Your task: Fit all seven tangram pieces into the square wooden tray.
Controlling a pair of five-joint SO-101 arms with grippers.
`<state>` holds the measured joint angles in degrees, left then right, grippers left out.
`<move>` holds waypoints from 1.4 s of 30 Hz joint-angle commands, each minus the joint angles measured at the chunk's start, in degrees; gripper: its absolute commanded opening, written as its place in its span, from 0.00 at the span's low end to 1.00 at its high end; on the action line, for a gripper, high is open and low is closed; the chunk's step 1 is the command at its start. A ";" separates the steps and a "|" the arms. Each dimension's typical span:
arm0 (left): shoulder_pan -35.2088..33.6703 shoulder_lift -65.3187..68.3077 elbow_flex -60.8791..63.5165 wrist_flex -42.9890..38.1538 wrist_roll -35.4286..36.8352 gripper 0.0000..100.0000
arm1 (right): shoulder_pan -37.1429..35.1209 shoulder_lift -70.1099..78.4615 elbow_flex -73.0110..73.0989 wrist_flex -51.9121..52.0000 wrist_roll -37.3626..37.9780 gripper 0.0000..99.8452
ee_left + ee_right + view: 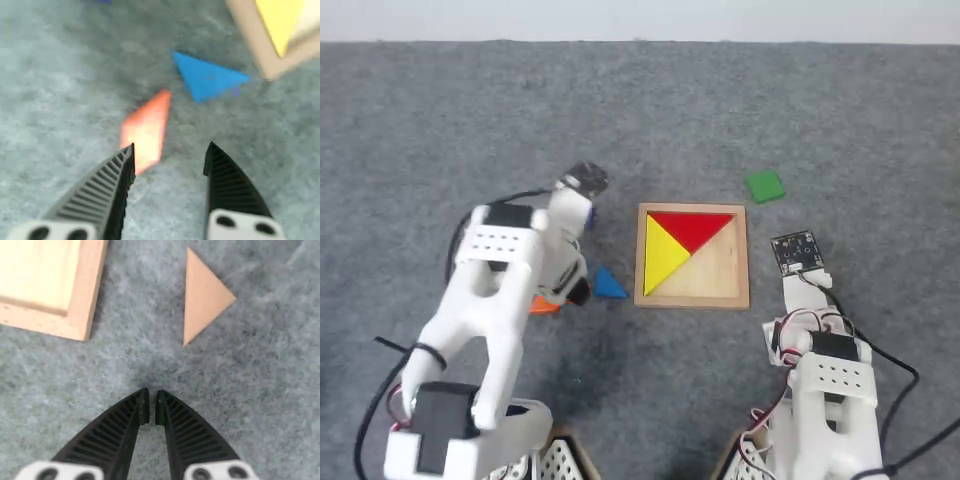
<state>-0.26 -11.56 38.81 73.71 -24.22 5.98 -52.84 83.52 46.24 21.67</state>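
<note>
The square wooden tray point(741, 255) holds a red triangle point(692, 228) and a yellow triangle point(663, 255). Left of it on the carpet lies a blue triangle point(609, 284) point(207, 77). An orange parallelogram point(146, 130) point(544, 306) lies just ahead of my left gripper point(171, 147) point(572, 293), which hangs open above the carpet with nothing in it. My right gripper point(152, 392) is shut and empty, near the tray's corner point(82, 310). A tan triangle point(202, 295) lies a short way beyond it. A green square point(764, 186) sits behind the tray to the right.
Grey carpet covers the whole table. A small purple-blue bit point(591, 217) peeks out beside the left arm. The right arm's body point(820, 370) stands in front of the tray's right corner. The carpet's far edge meets a pale wall.
</note>
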 commanded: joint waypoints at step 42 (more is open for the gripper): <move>-6.68 15.03 -0.13 -13.89 -1.76 0.21 | 0.31 -1.36 -0.26 -0.57 -0.09 0.04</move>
<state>-6.77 1.27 41.71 59.65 -25.45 5.98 -52.84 83.52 46.24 21.67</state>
